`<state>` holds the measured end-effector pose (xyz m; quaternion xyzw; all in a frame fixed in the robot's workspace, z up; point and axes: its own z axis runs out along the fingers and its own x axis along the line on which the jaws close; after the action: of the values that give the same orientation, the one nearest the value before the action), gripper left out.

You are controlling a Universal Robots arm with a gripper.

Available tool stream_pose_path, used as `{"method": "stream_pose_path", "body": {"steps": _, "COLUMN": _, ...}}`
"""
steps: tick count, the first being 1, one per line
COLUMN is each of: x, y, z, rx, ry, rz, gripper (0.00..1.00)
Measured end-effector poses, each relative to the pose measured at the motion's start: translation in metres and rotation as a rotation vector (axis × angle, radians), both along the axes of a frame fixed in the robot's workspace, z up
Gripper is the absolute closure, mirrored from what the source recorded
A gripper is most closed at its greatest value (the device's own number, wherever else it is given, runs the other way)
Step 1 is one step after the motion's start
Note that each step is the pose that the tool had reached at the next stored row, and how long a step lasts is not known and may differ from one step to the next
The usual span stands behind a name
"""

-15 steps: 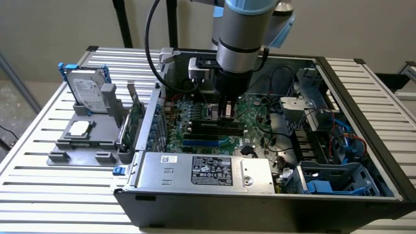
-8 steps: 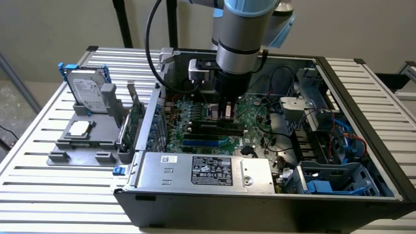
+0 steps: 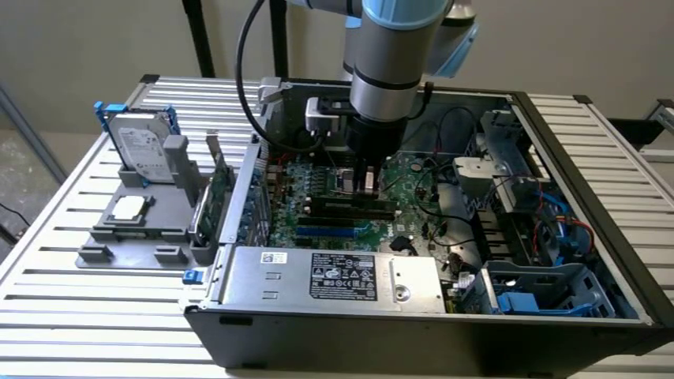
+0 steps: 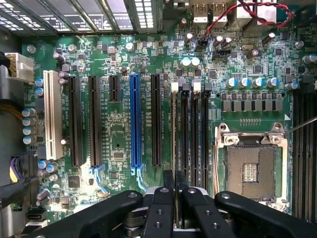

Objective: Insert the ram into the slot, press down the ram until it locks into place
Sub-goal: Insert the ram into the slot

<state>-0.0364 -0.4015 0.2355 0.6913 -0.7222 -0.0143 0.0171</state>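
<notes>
The gripper (image 3: 367, 186) hangs straight down from the arm (image 3: 392, 55) inside the open case (image 3: 421, 335), low over the motherboard (image 3: 316, 178). In the wrist view its two fingers (image 4: 162, 201) are drawn close together, with only a thin gap between them, and they appear clamped on the ram (image 4: 174, 134).

The ram stands on edge and runs straight out from between the fingertips, so the gripper (image 4: 174, 174) grasps it at one end of its top edge. Its lower edge lies along the slot (image 4: 174, 89), the outermost of four parallel ones. That slot is on the side towards the blue socket (image 4: 134, 119) and farthest from the CPU socket (image 4: 250, 171). I cannot tell whether the ram is fully seated or the end clips have closed.
</notes>
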Motion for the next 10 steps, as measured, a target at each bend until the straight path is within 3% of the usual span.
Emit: {"method": "stream_pose_path", "body": {"steps": 10, "x": -0.0003, "y": 0.0028, "z": -0.0034, "rx": -0.0040, "ry": 0.0000, "rz": 0.000, "gripper": 0.87}}
